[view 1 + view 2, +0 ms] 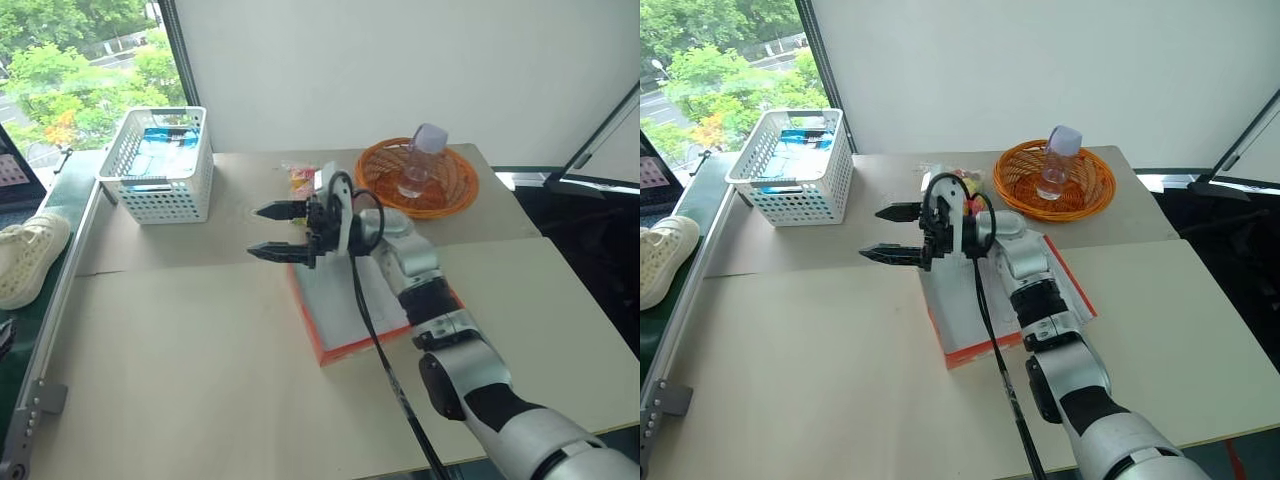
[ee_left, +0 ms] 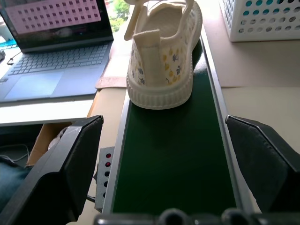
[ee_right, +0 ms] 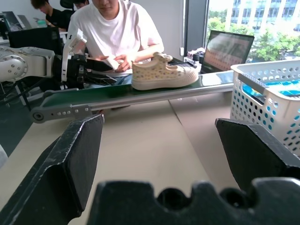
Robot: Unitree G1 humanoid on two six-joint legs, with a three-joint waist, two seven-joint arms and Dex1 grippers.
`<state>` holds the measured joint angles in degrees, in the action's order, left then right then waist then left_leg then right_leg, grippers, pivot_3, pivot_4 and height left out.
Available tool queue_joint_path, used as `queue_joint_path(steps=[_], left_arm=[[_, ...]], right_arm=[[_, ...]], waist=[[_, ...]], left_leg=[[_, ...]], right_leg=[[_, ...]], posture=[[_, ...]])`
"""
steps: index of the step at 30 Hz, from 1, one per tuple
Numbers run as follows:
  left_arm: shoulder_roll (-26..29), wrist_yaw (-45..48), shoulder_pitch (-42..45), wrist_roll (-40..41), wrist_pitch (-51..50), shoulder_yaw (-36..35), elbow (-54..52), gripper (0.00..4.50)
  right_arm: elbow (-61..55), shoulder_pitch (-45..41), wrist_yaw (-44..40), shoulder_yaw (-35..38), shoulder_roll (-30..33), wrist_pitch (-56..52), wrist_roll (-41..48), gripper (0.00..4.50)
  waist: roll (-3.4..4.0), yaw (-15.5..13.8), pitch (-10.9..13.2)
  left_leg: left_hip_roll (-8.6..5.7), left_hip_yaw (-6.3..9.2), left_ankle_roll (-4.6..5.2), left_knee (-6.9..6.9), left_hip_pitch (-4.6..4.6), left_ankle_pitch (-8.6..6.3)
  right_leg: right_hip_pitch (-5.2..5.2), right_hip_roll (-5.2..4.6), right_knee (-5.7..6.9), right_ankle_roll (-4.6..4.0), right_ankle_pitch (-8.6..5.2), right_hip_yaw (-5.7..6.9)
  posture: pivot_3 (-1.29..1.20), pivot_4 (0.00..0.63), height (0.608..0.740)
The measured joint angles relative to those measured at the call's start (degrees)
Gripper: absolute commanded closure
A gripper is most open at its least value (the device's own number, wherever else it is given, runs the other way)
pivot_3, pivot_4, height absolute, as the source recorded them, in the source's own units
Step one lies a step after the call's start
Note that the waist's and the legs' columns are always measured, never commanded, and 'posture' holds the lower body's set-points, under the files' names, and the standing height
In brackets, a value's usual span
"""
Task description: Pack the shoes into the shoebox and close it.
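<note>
One cream-white shoe (image 2: 161,56) with small printed flowers stands on a dark green conveyor belt (image 2: 173,164), heel towards my left gripper (image 2: 164,121). That gripper is open just short of the heel and holds nothing. In the head views the same shoe (image 1: 25,255) lies at the far left. The shoebox (image 1: 330,305) lies open at the table's middle, white inside with a red-orange rim. My right gripper (image 1: 255,232) hangs open and empty over the box's far left corner, pointing left towards the shoe (image 3: 164,72).
A white lattice basket (image 1: 160,165) stands at the back left. A round orange woven basket (image 1: 417,177) holding a clear bottle sits at the back right. A small colourful packet (image 1: 300,180) lies behind the box. A laptop (image 2: 56,51) and a seated person (image 3: 119,28) are beyond the belt.
</note>
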<state>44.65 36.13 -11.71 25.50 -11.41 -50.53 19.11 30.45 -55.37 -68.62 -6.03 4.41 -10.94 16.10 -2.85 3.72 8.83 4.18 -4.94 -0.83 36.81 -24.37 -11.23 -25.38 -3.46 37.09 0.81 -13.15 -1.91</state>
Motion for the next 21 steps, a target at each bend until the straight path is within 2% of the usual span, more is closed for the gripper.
queue_joint_path(steps=[10,15,18,21], left_arm=[[1.6,3.4,3.4,1.7,-2.3,1.6,6.3,0.00],[4.3,2.8,5.5,1.2,-6.9,4.1,11.4,1.33],[4.7,2.7,7.6,1.3,-8.5,5.1,12.9,1.57],[4.6,2.2,8.6,1.6,-9.5,5.5,11.8,1.60]], right_arm=[[-3.4,0.8,1.2,-0.2,2.5,-1.6,0.5,0.04],[-4.2,1.1,1.7,-0.4,3.4,-1.7,0.4,0.00],[-4.4,1.1,2.5,-0.4,4.1,-1.7,0.4,0.00],[-4.4,1.1,2.9,-0.4,4.8,-1.7,0.4,0.00]], waist=[[-0.04,0.0,0.0],[0.07,-0.5,0.0],[0.57,-1.1,-0.1],[0.67,-1.6,-0.1]], left_leg=[[0.12,-0.03,-0.03,-0.01,0.03,0.02],[0.15,-0.03,-0.07,-0.01,0.13,0.04],[0.19,-0.08,-0.08,-0.04,0.20,0.04],[0.29,-0.09,-0.15,-0.09,0.19,0.09]], right_leg=[[0.01,0.02,0.01,-0.09,0.02,0.18],[0.11,0.01,0.02,-0.12,0.02,0.30],[0.12,0.02,0.06,-0.18,-0.01,0.31],[0.13,0.04,0.11,-0.28,-0.06,0.48]], posture=[[0.00,0.150,0.740],[0.00,0.150,0.740],[0.00,0.150,0.740],[0.00,0.150,0.740]])
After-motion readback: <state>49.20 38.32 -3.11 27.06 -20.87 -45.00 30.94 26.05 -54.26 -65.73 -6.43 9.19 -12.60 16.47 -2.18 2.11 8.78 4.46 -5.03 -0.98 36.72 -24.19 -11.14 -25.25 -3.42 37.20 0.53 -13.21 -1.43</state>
